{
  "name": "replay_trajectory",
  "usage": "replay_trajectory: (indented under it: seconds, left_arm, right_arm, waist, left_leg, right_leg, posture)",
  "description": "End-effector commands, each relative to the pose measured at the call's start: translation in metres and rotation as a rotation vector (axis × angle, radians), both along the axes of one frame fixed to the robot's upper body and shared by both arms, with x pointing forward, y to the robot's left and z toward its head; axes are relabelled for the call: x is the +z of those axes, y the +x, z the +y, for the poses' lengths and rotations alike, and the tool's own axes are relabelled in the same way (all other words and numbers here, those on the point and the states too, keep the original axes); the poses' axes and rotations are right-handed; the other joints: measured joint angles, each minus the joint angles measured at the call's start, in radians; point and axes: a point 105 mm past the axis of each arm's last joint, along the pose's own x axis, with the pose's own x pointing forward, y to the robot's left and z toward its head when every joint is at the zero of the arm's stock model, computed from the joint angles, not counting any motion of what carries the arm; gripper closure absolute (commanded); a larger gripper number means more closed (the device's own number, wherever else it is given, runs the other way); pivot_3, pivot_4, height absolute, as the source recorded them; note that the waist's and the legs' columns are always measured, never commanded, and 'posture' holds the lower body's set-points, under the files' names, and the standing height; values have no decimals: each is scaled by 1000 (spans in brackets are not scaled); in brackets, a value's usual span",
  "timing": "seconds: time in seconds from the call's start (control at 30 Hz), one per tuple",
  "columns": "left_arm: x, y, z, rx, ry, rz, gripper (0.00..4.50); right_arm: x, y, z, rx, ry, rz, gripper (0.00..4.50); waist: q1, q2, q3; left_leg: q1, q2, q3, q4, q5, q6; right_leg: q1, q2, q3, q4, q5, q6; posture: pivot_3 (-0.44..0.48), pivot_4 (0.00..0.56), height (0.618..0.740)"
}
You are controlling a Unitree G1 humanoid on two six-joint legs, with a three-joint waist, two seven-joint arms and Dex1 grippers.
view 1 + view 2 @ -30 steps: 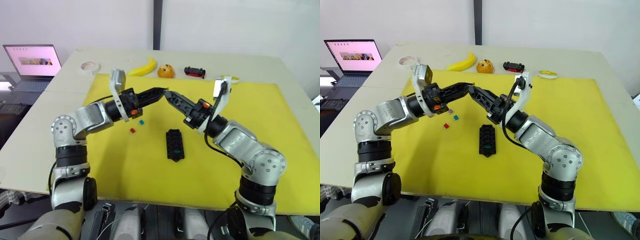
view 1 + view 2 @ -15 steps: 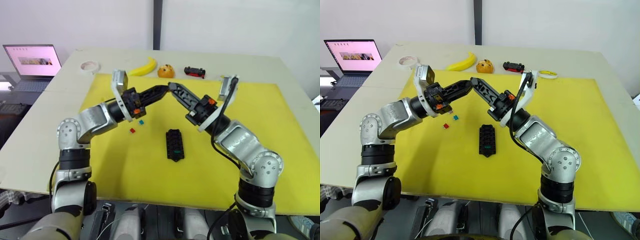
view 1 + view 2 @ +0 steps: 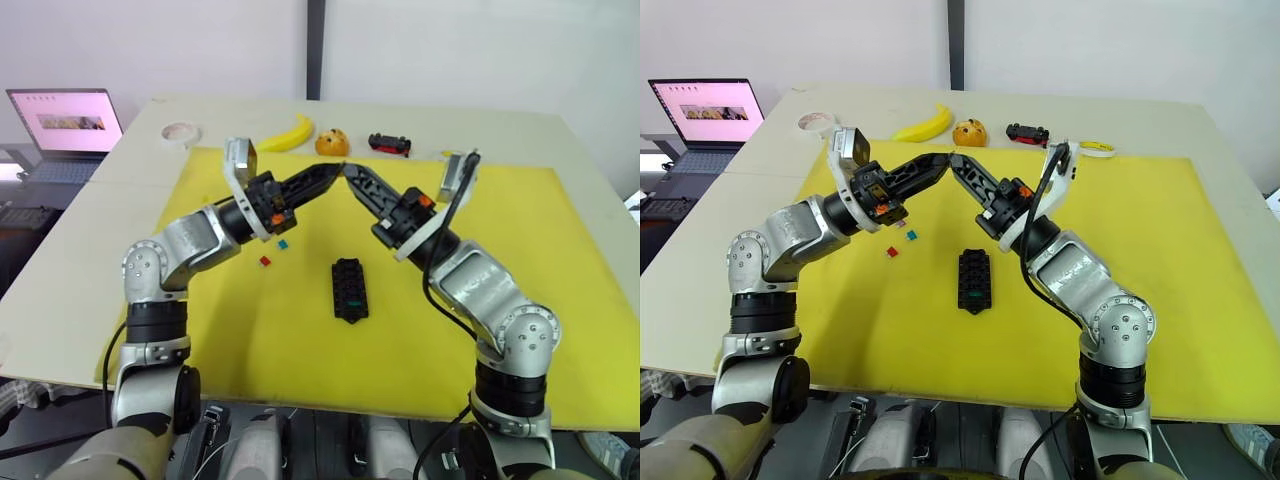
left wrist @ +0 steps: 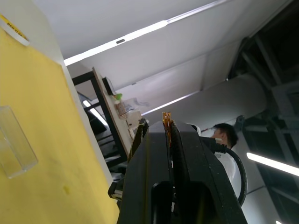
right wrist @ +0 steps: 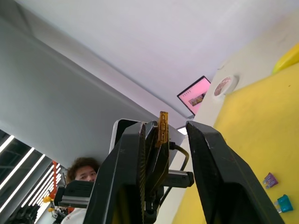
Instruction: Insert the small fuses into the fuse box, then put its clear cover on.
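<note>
The left gripper point(image 4: 169, 128) pinches a thin translucent orange-brown plastic fuse point(image 5: 163, 129) between the right gripper's point(image 5: 164, 135) parted matte-black fingers, above the slotted black rectangular fuse box point(image 3: 349, 289).

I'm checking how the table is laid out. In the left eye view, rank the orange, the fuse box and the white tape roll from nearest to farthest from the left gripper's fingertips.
From the left gripper:
1. The orange, just behind the fingertips, at the mat's far edge.
2. The fuse box, nearer the robot, mid-mat.
3. The white tape roll, far-left on the bare table.
</note>
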Motion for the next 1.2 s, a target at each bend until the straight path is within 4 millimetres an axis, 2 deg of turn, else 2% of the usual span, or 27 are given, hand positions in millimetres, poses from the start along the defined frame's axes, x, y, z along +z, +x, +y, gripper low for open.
replay_trajectory:
  seconds: [0.03,0.43,0.57,0.6,1.13,1.2]
  left_arm:
    - [10,-4,2,2,-35,-31,4500]
    - [12,-5,-4,-10,-40,-31,4500]
    - [11,-4,-3,-5,-39,-27,4500]
    - [11,-4,-3,-3,-38,-26,4500]
    - [11,-4,-2,3,-38,-27,4500]
    - [12,-3,-2,5,-41,-29,4500]
  right_arm:
    - [12,-9,1,26,32,-47,3084]
    - [15,-10,4,31,22,-61,3084]
    - [20,-11,3,21,36,-75,4297]
    - [20,-11,3,21,37,-78,4477]
    - [20,-15,5,40,3,-93,4477]
    - [18,-13,4,27,-11,-88,3941]
  waist:
    - [0,0,0]
    - [1,0,0]
    - [2,0,0]
    - [2,0,0]
    - [3,0,0]
    - [3,0,0]
  left_leg:
    - [0,0,0,0,0,0]
    - [0,0,0,0,0,0]
    - [0,0,0,0,0,0]
    - [0,0,0,0,0,0]
    - [0,1,0,0,0,0]
    - [0,1,0,0,0,0]
  right_leg:
    - [0,0,0,0,0,0]
    - [0,0,0,0,0,0]
    - [0,0,0,0,0,0]
    - [0,0,0,0,0,0]
    - [0,1,0,0,0,0]
    - [0,1,0,0,0,0]
  posture:
    - [0,150,740]
    - [0,150,740]
    - [0,150,740]
    - [0,150,740]
    - [0,150,740]
    - [0,150,740]
